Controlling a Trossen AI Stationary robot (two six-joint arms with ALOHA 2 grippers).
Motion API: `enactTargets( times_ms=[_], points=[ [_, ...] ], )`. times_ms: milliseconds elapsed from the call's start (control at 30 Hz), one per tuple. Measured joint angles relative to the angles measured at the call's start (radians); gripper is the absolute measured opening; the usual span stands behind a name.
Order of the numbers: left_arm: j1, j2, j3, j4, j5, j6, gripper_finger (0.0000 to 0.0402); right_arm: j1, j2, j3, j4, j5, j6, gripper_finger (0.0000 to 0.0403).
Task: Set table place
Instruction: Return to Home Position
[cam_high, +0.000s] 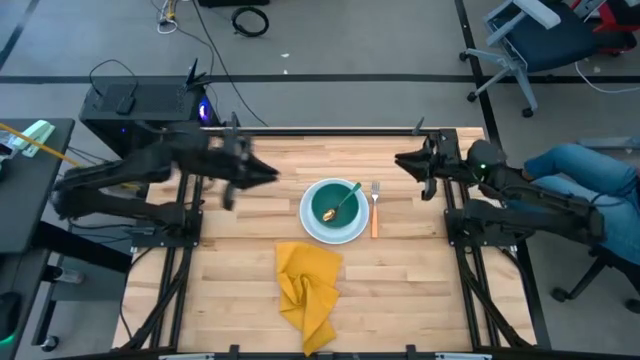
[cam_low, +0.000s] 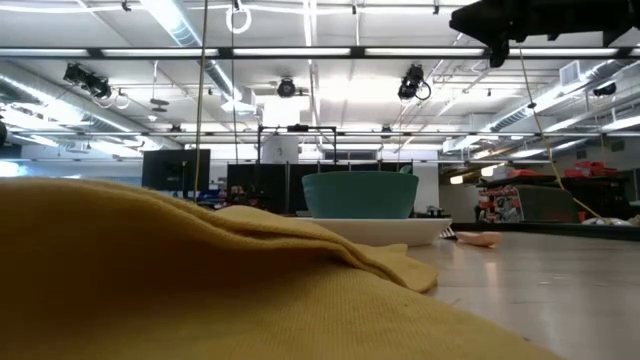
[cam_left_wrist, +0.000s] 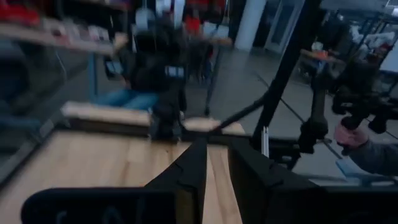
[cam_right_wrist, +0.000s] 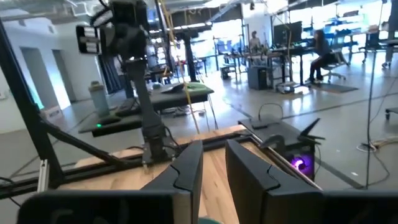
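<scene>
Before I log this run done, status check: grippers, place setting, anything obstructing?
Left gripper, right gripper empty, slightly open, up off the table. Spoon in bowl on plate, fork beside plate, cloth near. Both clear of setting.

Low view: the yellow cloth (cam_low: 200, 280) fills the front, so we lose most of the worktop (cam_low: 560, 290). The green bowl's (cam_low: 360, 195) wall hides the spoon (cam_high: 345, 203). The left claw (cam_high: 266, 174) is motion-blurred from above. The person (cam_high: 590, 175) is cut off by the right edge.
</scene>
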Motion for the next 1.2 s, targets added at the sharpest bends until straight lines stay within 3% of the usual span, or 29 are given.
enactTargets(
  times_ms=[133,433,667,967,1200],
  points=[
    [0.012,-0.142,0.0,-0.039,-0.017,0.037,0.0078,-0.024,-0.07,0.005,-0.031,-0.009,0.0,0.0077],
    [0.012,-0.365,-0.014,-0.195,-0.163,0.027,0.0069,-0.031,-0.283,0.006,-0.149,-0.009,0.005,0.0077],
    [0.012,-0.529,-0.18,-0.125,-0.247,0.012,0.0074,-0.031,-0.395,0.007,-0.226,-0.006,0.049,0.0077],
    [0.012,-0.796,-0.394,-0.027,-0.251,-0.021,0.0077,-0.031,-0.503,0.006,-0.371,-0.005,0.063,0.0077],
    [0.013,-0.943,-0.502,-0.02,-0.256,-0.023,0.0072,-0.03,-0.538,-0.065,-0.307,-0.005,0.121,0.0077]
  ],
)
